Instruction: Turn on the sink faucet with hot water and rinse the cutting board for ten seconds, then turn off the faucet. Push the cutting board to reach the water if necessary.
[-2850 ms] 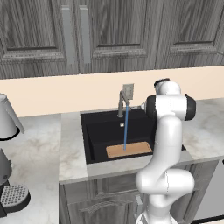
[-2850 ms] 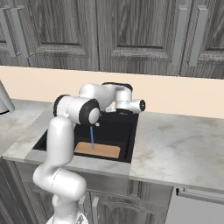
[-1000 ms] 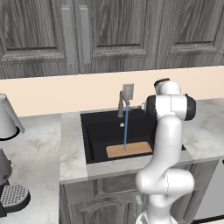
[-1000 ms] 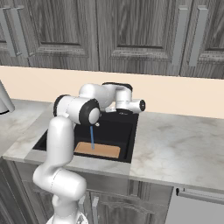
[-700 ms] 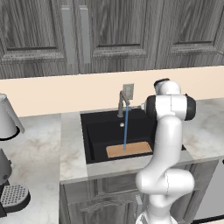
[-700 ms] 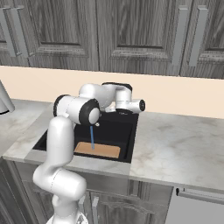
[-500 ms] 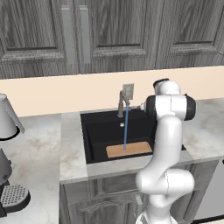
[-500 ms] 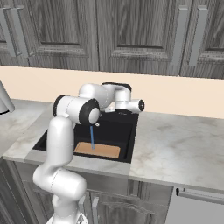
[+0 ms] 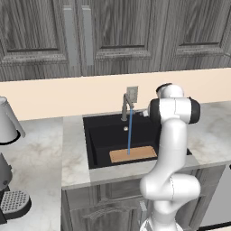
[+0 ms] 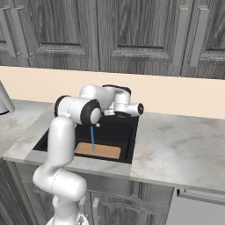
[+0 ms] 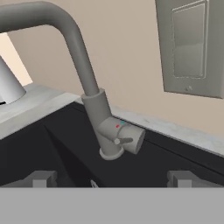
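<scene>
The matte black sink (image 9: 97, 149) sits in the pale marble counter. From the grey faucet (image 9: 127, 105) a thin blue stream of water (image 9: 129, 133) falls straight onto the tan cutting board (image 9: 133, 154), which lies flat at the basin's front. From the right, the water (image 10: 92, 138) again lands on the board (image 10: 99, 150). My gripper (image 11: 113, 179) is open, its fingertips (image 11: 41, 178) wide apart with nothing between them. It hovers over the basin, a short way in front of the faucet (image 11: 97, 111) and its side lever handle (image 11: 127, 138).
A grey kettle (image 9: 6, 122) stands on the counter to the left, and a dark appliance (image 9: 11, 204) at the near left edge. A wall light switch plate (image 11: 192, 48) sits behind the faucet. Bare marble counter (image 10: 176, 145) stretches right of the sink. Cabinets hang overhead.
</scene>
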{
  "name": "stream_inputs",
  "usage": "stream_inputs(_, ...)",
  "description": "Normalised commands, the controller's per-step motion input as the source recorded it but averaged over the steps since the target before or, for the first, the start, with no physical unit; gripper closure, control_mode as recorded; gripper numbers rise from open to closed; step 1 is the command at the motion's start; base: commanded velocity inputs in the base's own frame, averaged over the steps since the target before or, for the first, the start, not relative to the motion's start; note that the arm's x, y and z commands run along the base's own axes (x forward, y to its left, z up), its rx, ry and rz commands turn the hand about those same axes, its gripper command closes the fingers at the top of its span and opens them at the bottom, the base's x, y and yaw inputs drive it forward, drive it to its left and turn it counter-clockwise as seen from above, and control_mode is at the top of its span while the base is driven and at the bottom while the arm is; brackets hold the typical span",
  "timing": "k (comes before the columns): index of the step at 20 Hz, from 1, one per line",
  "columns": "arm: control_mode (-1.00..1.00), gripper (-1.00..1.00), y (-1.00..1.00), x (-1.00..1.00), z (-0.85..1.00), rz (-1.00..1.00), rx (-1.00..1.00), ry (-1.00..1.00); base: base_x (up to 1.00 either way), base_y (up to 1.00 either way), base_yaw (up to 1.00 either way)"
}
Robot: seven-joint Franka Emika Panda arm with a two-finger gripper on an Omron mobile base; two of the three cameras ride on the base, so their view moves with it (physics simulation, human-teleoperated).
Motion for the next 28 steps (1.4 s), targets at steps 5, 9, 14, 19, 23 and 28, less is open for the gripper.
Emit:
stream_inputs(5, -1.00, -1.00, 0.00, 0.00, -0.13, 0.00, 0.00, -0.07, 0.00, 0.00, 0.00)
stream_inputs(9, -1.00, -1.00, 0.00, 0.00, -0.02, 0.00, 0.00, -0.13, 0.00, 0.00, 0.00)
stream_inputs(14, -1.00, -1.00, 0.00, 0.00, 0.00, 0.00, 0.00, -0.16, 0.00, 0.00, 0.00)
stream_inputs(19, -1.00, -1.00, 0.00, 0.00, 0.00, 0.00, 0.00, -0.14, 0.00, 0.00, 0.00)
stream_inputs(23, -1.00, -1.00, 0.00, 0.00, 0.00, 0.00, 0.00, -0.08, 0.00, 0.00, 0.00)
stream_inputs(28, -1.00, -1.00, 0.00, 0.04, 0.00, 0.00, 0.00, 0.00, 0.00, 0.00, 0.00)
